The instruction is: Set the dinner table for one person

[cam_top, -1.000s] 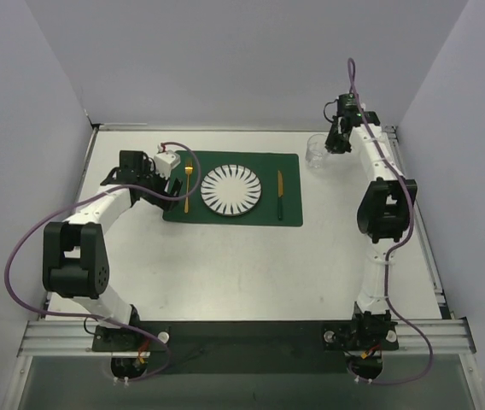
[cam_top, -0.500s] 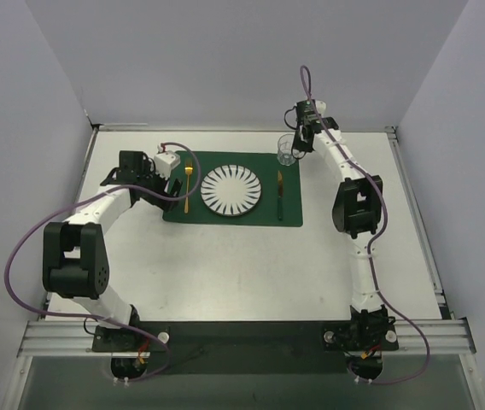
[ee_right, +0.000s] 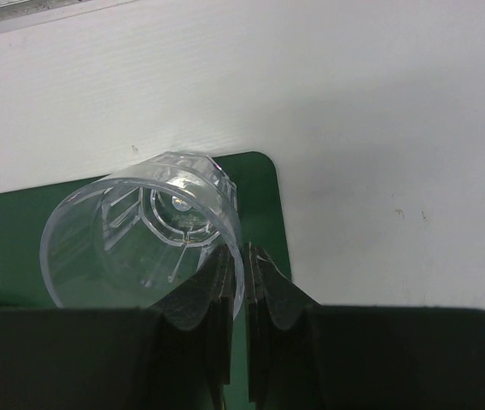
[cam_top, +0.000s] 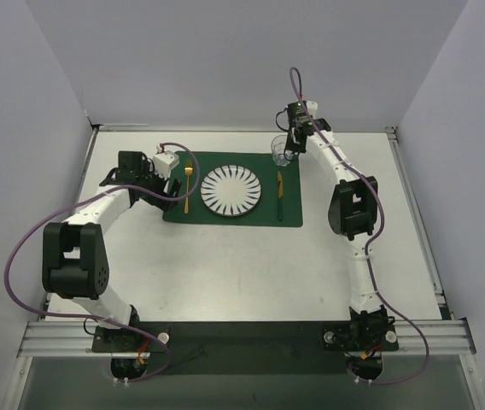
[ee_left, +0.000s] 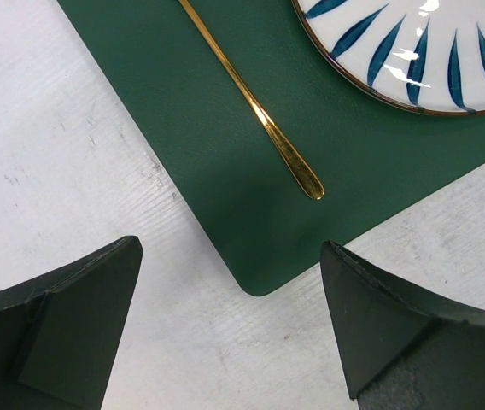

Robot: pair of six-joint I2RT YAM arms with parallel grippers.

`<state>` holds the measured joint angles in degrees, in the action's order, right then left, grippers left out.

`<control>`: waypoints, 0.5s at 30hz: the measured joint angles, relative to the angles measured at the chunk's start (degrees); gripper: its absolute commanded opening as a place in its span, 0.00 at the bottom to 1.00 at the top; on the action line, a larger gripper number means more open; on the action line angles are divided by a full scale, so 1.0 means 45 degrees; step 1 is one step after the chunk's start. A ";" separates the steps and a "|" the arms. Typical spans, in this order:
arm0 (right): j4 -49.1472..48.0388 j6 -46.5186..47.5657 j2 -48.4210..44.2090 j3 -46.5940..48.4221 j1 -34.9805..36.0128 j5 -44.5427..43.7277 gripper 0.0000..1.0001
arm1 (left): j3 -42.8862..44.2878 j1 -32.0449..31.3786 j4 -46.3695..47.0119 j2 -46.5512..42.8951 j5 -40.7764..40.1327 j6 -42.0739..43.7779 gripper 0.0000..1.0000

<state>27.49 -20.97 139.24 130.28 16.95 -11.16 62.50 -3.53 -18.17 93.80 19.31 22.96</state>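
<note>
L side first: left gripper [ee_left: 230, 265] sits low at the left edge of the green placemat [ee_left: 225, 213], by the corner where the gold fork [ee_left: 255, 115] handle ends. Jaws wide apart, nothing btwn them, not touching the fork. Fork lies along the mat's left strip, just beside the plate [cam_top: 232, 190], white w/ blue spokes, mid-mat. Knife [cam_top: 280, 195] is on the right strip, a little apart from the plate.

Far-right mat corner: right gripper [ee_right: 242, 256] is pinched tight on the wall of a clear glass [ee_right: 140, 231], one finger inside the rim, one outside. Glass is over that corner; can't tell if its base touches down.

Dinner table [cam_top: 251, 265] is the big white top under everything, from the arm bases to the back wall, w/ the mat on its far half. I'd say it's stiff, flat and fixed: nothing to grab, just a surface to set things on. Looks smooth, so a nudged mat could slide.

Glass is prob light, rigid, slick, maybe brittle. A rim pinch is a thin hold, so it may swing. Best lowered straight and let go only once the base is flat.
</note>
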 measured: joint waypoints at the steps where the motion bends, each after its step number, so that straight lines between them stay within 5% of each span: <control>1: 0.0000 0.0000 0.0000 0.0000 0.0010 0.0005 0.00 | 0.0000 0.0000 0.0000 0.0000 0.0005 0.0000 0.97; 15: 0.0044 -0.0389 -0.0058 -0.0097 0.0005 0.0243 0.00 | 0.0000 0.0000 0.0000 0.0000 0.0005 0.0000 0.97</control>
<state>27.68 -22.72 138.98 129.84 16.97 -10.07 62.50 -3.53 -18.17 93.80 19.33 22.96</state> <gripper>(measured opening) 0.074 0.974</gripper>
